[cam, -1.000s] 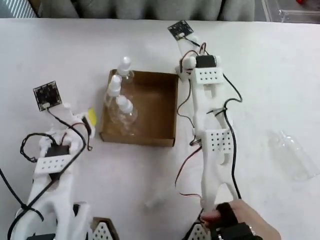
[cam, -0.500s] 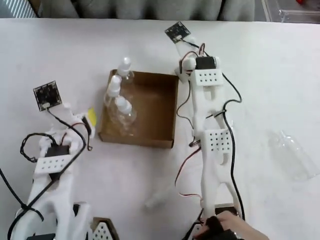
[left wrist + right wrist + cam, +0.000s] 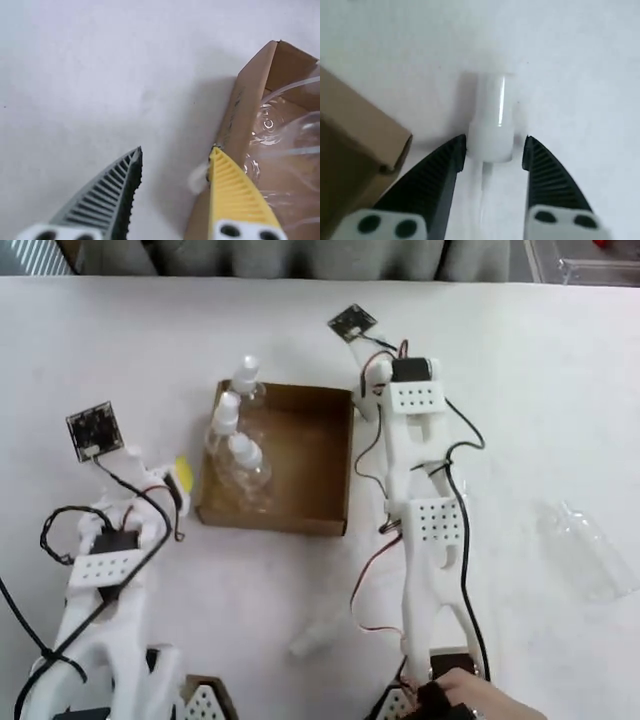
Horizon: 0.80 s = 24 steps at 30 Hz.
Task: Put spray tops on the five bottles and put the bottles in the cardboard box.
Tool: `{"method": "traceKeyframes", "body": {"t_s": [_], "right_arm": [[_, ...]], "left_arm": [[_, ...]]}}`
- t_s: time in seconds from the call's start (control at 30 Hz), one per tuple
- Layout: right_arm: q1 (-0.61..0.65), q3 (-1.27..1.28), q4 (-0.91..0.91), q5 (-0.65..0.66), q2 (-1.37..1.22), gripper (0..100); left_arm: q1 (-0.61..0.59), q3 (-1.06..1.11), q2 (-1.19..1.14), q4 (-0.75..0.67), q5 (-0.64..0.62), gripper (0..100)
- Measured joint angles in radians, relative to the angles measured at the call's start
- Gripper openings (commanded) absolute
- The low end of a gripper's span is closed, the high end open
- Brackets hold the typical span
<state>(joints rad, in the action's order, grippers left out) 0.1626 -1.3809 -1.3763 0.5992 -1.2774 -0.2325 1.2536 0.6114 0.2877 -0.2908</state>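
Cardboard box (image 3: 312, 465) sits mid-surface (image 3: 150, 330), with three clear capped bottles (image 3: 248, 458) standing along its left side, white tops pointing up. The left tool (image 3: 176, 148) hangs wide open and empty, its yellow finger (image 3: 230, 185) just beside the box's outer left wall. The right tool (image 3: 495, 141) is partly open around a white spray top (image 3: 492, 120) lying between its black fingers (image 3: 435, 180); whether they touch it is hard to judge. A lone clear bottle (image 3: 590, 552) lies well off to the right. What looks like a loose spray head (image 3: 310, 640) lies nearer the arm bases.
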Motion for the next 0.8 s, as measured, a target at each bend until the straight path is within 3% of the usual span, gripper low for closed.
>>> {"method": "traceKeyframes", "body": {"t_s": [0.07, 0.4, 0.8], "right_arm": [[0.000, 0.000, 0.000, 0.000, 0.000, 0.9], [-0.018, 0.002, -0.057, 0.002, 0.026, 1.6], [-0.150, 0.035, -0.321, -0.175, 0.296, 1.5]], "left_arm": [[0.000, 0.000, 0.000, 0.000, 0.000, 21], [0.000, 0.000, 0.000, 0.000, 0.000, 21], [0.000, 0.000, 0.000, 0.000, 0.000, 21]]}}
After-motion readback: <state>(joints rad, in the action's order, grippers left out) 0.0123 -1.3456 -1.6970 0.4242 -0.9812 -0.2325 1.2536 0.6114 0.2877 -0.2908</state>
